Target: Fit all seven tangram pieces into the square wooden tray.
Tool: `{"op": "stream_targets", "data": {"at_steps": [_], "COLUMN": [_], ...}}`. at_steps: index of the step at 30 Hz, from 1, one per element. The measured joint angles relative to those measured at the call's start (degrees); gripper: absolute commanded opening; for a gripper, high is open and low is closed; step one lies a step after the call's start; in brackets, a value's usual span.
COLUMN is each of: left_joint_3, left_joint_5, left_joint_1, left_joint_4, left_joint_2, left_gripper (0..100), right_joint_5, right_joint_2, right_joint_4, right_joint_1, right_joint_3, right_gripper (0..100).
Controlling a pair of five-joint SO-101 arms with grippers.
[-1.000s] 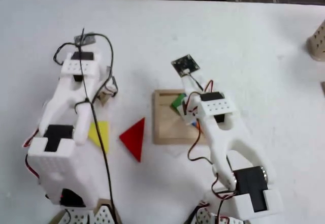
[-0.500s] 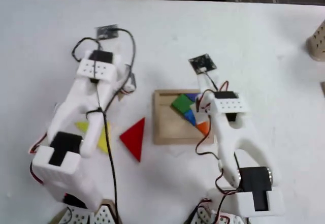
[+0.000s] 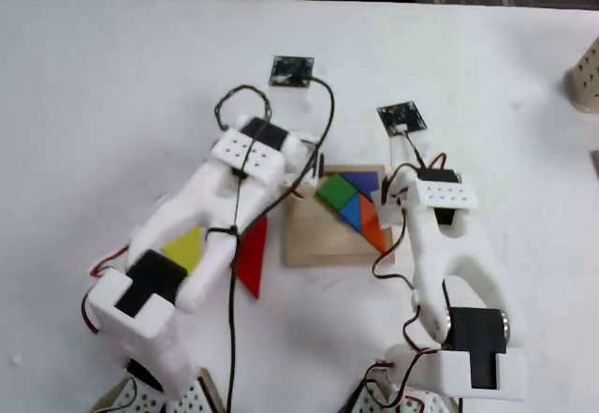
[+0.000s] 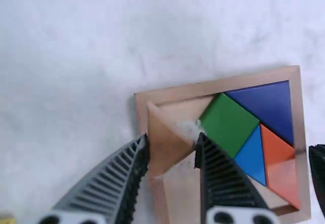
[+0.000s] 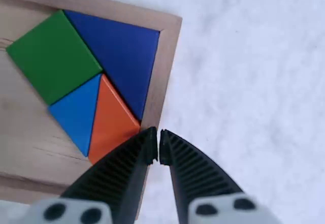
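**Placement of a tan triangle into the tray**

Nearest the arm bases, the yellow piece (image 3: pixel 185 247) and the red triangle (image 3: pixel 251 254) lie on the table beside the wooden tray (image 3: pixel 314 244). Farther on, the left gripper (image 4: pixel 171 145) clamps a tan triangle (image 4: pixel 165 130) over the tray's free corner, beside the green square (image 4: pixel 228 122). The right gripper (image 5: pixel 157 142), nearly closed and empty, is at the rim by the orange parallelogram (image 5: pixel 111 125). The next move, I judge, is to lower the triangle flat and release it.
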Motion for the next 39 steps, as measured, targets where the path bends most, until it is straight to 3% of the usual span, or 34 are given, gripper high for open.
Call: {"op": "stream_targets", "data": {"at_steps": [6,11,18,23,27,32,39], "left_joint_3": [5.9,6.4,6.4,6.4,6.4,6.4,6.4], "left_joint_5": [-0.6,-8.2,-29.0,-38.0,-38.4,-33.1,-29.6], "left_joint_1": [0.2,4.2,9.3,9.2,9.2,7.2,4.7], "left_joint_4": [-9.2,-10.4,-10.4,-10.4,-10.4,-10.4,-6.4], "left_joint_2": [0.0,0.0,0.0,0.0,0.0,0.0,-0.5], "left_gripper": [13,13,13,15,28,43,45], "right_joint_5": [0.0,0.0,0.0,0.0,0.0,0.0,0.0], "right_joint_2": [0.0,0.0,0.0,0.0,0.0,0.0,0.0], "right_joint_4": [0.0,0.0,0.0,0.0,0.0,0.0,0.0], "right_joint_1": [0.1,0.1,0.2,0.3,0.3,0.1,0.1], "right_joint_3": [0.0,0.0,0.0,0.0,0.0,0.0,0.0], "right_gripper": [1.8,1.8,1.8,1.8,1.8,1.8,1.8]}}
